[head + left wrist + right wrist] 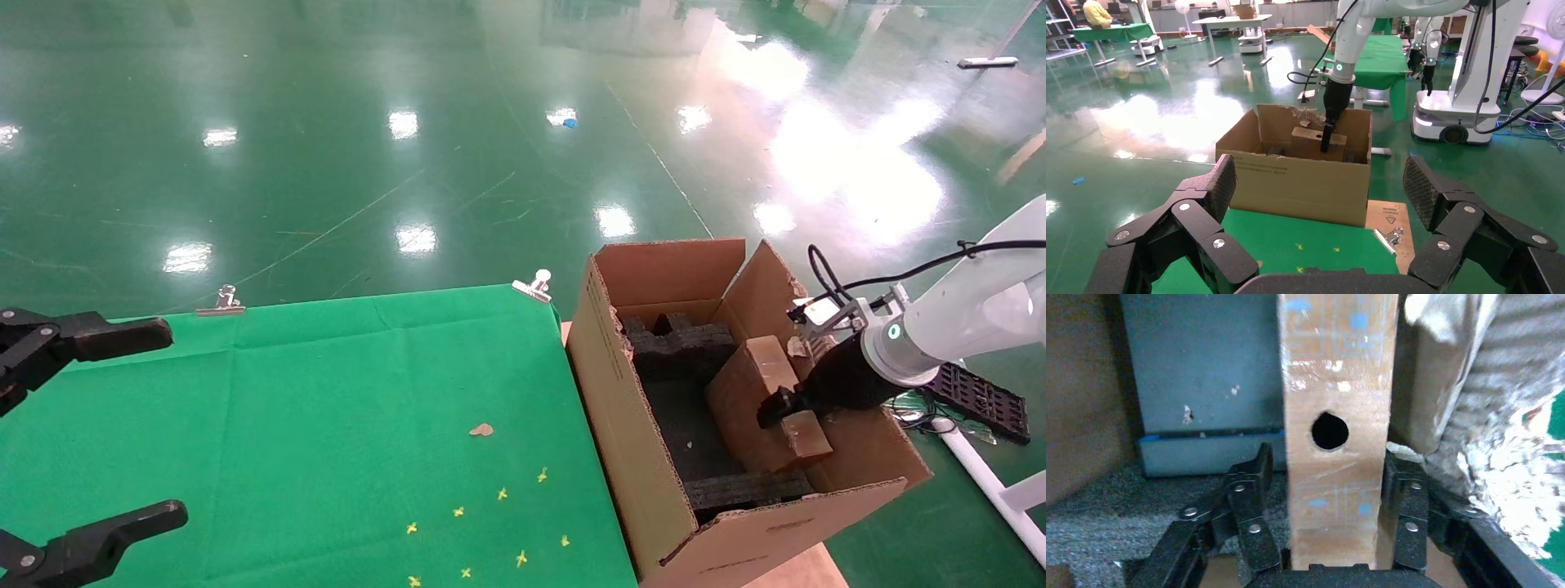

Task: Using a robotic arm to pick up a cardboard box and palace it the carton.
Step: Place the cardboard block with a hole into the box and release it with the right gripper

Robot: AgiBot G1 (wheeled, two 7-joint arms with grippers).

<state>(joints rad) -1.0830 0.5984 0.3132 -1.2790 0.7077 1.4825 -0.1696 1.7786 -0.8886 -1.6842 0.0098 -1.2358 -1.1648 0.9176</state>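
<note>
Lower cardboard box (756,400) squarely onto foam inside carton (654,457); right gripper (786,408) jaws releasing it; left gripper (1315,202) wide open.

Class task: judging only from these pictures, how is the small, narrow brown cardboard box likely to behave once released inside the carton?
The small, narrow brown cardboard box probably stays stiff: its faces look flat in the right hand. Its worn surface suggests decent friction, so slipping seems unlikely. It leans in the large brown corrugated carton, so it may tip when released.
</note>
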